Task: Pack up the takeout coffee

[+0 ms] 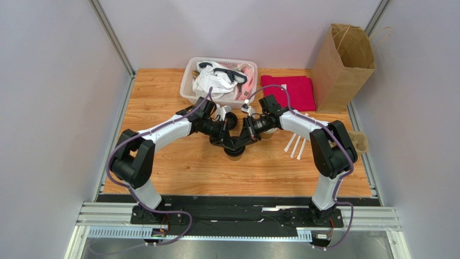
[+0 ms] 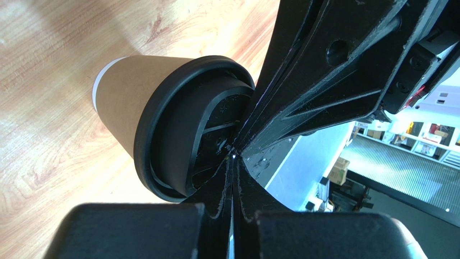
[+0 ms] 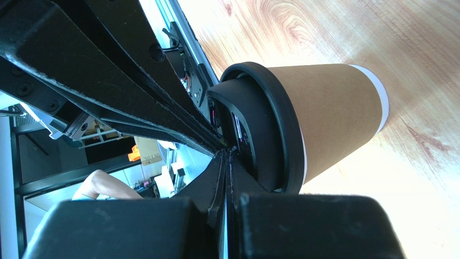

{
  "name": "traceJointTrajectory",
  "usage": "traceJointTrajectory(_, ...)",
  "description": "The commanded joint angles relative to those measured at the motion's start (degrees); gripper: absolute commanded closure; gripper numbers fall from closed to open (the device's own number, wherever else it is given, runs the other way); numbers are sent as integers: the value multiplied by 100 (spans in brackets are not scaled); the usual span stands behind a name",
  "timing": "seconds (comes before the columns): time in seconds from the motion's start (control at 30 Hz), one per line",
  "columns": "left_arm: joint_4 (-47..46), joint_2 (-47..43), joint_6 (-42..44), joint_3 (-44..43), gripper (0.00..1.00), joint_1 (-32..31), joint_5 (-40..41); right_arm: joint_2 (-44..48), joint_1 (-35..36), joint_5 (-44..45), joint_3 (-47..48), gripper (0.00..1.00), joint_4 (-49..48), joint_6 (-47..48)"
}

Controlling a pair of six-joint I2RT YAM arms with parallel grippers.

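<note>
The takeout coffee (image 1: 234,153) stands about mid-table (image 1: 178,170), with the left gripper (image 2: 233,155) and right gripper (image 3: 225,152) meeting tip to tip on top of it. Behind it there's a basket (image 1: 187,87) with stuff piled in it. A folded cloth (image 1: 289,90) lies right of the basket, and a paper bag (image 1: 343,70) stands just beside that in the far right corner. Some sticks (image 1: 296,144) lie in front of the cloth.

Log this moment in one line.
cup: upright on table, lidded | left gripper: shut, at lid | right gripper: shut, at lid | bag: standing open

Left tool (image 1: 229,144), right tool (image 1: 239,143) atop cup (image 1: 234,155)
</note>
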State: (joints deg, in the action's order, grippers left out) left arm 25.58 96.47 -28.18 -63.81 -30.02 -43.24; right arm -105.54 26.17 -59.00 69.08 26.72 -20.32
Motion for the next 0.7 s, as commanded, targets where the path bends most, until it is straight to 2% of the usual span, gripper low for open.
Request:
traceJointTrajectory(0.0, 298, 557, 533, 211, 100, 40, 1749, -248, -77, 688, -61, 100, 141, 283)
traceJointTrajectory(0.33, 316, 637, 516, 202, 100, 40, 1758, -810, -183, 688, -272, 100, -264, 45)
traceJointTrajectory(0.67, 351, 689, 507, 167, 100, 40, 1767, -951, -192, 934, -272, 100, -308, 151)
